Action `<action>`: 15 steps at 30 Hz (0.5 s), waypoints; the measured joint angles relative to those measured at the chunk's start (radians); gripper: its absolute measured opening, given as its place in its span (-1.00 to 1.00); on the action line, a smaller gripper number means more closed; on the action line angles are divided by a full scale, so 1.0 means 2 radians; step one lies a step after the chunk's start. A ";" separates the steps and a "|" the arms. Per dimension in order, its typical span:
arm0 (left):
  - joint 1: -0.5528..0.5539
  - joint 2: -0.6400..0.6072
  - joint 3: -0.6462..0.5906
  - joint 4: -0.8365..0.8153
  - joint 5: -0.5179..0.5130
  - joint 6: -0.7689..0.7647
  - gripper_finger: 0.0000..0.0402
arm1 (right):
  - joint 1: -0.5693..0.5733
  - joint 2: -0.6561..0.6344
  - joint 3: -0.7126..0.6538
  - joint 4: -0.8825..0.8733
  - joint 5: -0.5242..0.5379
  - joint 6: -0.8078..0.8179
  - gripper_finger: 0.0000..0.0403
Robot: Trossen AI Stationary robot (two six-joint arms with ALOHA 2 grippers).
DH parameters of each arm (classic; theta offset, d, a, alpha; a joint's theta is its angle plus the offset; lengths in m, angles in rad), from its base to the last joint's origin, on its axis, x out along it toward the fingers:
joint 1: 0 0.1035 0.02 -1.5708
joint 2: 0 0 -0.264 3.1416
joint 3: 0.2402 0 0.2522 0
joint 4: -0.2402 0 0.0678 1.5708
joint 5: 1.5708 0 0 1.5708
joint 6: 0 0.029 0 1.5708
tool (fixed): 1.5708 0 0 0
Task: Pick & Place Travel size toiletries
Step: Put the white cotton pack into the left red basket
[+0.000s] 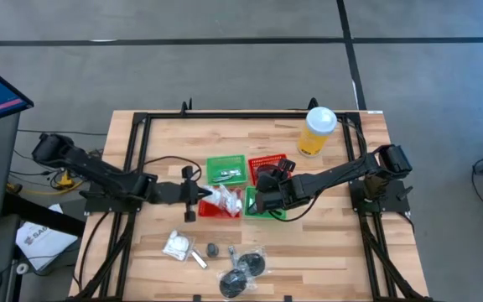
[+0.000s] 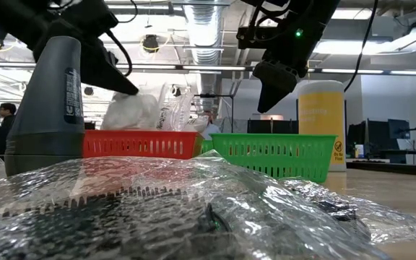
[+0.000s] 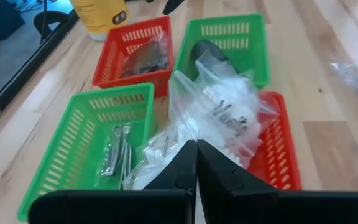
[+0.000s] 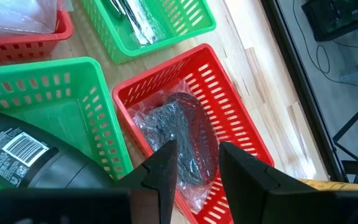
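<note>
Four mesh baskets stand in a square at mid-table. My left gripper (image 1: 198, 195) is shut on a clear packet of white items (image 3: 222, 112), which hangs over the near red basket (image 3: 281, 149). My right gripper (image 4: 194, 165) is open with nothing between its fingers. It hovers above the near green basket (image 4: 48, 99) and the far red basket (image 4: 241, 124). A wrapped dark disc (image 4: 179, 130) lies in that red basket. Silvery tubes (image 3: 118, 149) lie in the far green basket (image 1: 225, 169). A dark grey bottle (image 4: 17, 155) lies in the near green basket. My left gripper pinches the packet's clear plastic edge (image 3: 188, 140) between its two shut fingers. It comes from the table's left, slanting down. The packet (image 2: 132, 108) sticks out beyond the fingertips, bunched and crumpled, above the red basket's rim; whether its lower end touches the basket I cannot tell.
A tall yellow cup with a white lid (image 1: 317, 130) stands at the far right. Near the front edge lie a white packet (image 1: 177, 245), a thin tube (image 1: 199, 260), a small grey bottle (image 1: 212, 249) and wrapped dark discs (image 1: 243, 273).
</note>
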 joint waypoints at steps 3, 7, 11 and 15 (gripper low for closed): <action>0.013 0.008 0.000 0.012 0.028 0.013 -1.00 | 0.000 0.000 0.000 0.000 0.000 0.000 -0.46; 0.029 0.027 0.000 0.050 0.051 0.043 -1.00 | 0.000 0.000 0.000 0.000 0.000 0.000 -0.46; 0.050 0.056 0.000 0.068 0.075 0.073 -1.00 | 0.000 0.000 0.000 0.000 0.000 0.000 -0.46; 0.069 0.088 0.000 0.101 0.109 0.078 -1.00 | 0.000 0.000 0.000 0.000 0.000 0.000 -0.46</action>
